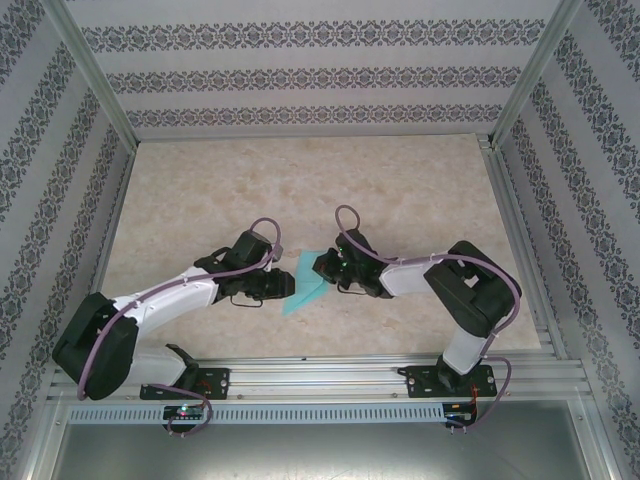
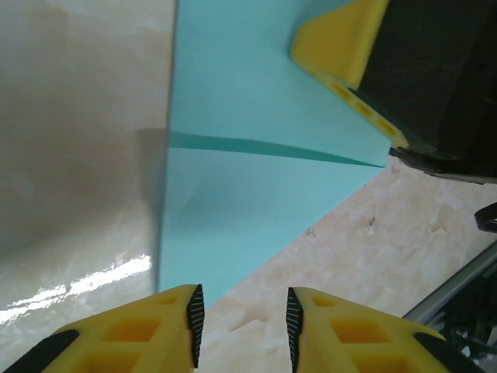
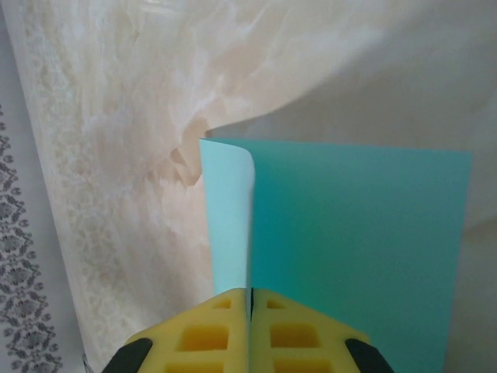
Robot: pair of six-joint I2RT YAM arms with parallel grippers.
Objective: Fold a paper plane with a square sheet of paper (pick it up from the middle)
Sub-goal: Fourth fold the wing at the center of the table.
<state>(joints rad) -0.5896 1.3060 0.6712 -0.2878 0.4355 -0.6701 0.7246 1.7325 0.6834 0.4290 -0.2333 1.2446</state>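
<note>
The square sheet of paper (image 1: 305,283) is turquoise and lies on the table between my two grippers, partly folded. In the left wrist view the sheet (image 2: 248,85) shows a darker crease line across it and a slanted lower edge. My right gripper (image 3: 250,295) is shut on the sheet (image 3: 357,233), pinching a fold whose paler flap stands up along the line of the jaws. The right gripper (image 1: 322,266) sits at the sheet's upper right. My left gripper (image 2: 242,318) is open just off the sheet's near corner, with bare table between its fingers. From above it (image 1: 288,288) sits at the sheet's left edge.
The beige marbled table (image 1: 300,180) stretches behind the arms, enclosed by patterned walls (image 1: 300,70) and aluminium posts. A metal rail (image 1: 320,375) runs along the near edge. One yellow finger of the right gripper (image 2: 342,39) is seen close above the sheet in the left wrist view.
</note>
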